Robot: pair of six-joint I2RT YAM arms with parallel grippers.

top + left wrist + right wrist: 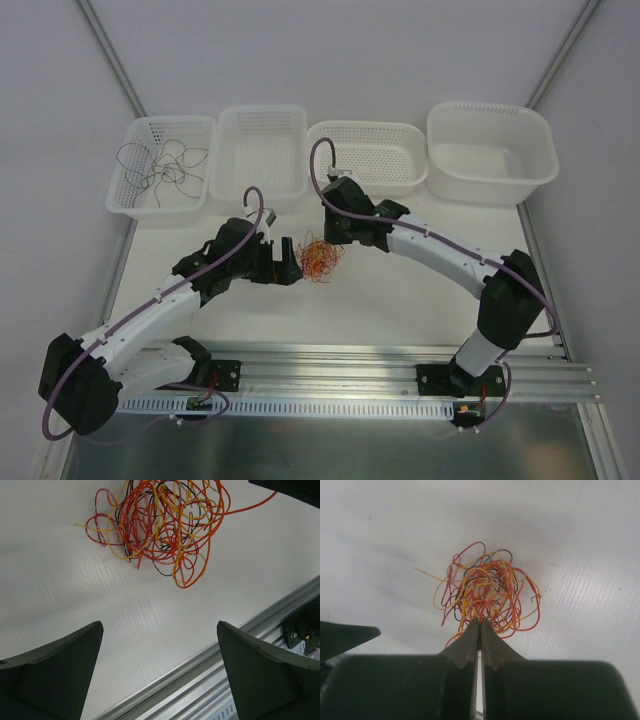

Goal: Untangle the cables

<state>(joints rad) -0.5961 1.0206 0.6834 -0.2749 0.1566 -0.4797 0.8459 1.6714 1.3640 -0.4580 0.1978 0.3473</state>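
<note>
Scene: cable tangle [321,259] of red, orange, yellow and dark wires, mid-table [400,300] | Right gripper [480,621]: pinched shut on a strand of the tangle | Left gripper [159,626]: jaws wide, nearby, not touching | Step: drawing strands out; next probably needs the left pinning the bundle.

tangle [165,525]: orange, red, yellow, black
loose cables [160,165]: dark grey
baskets [262,110]: white, perforated
bench [380,300]: white
hoses [312,170]: purple
arms [440,250]: white, black joints
</note>
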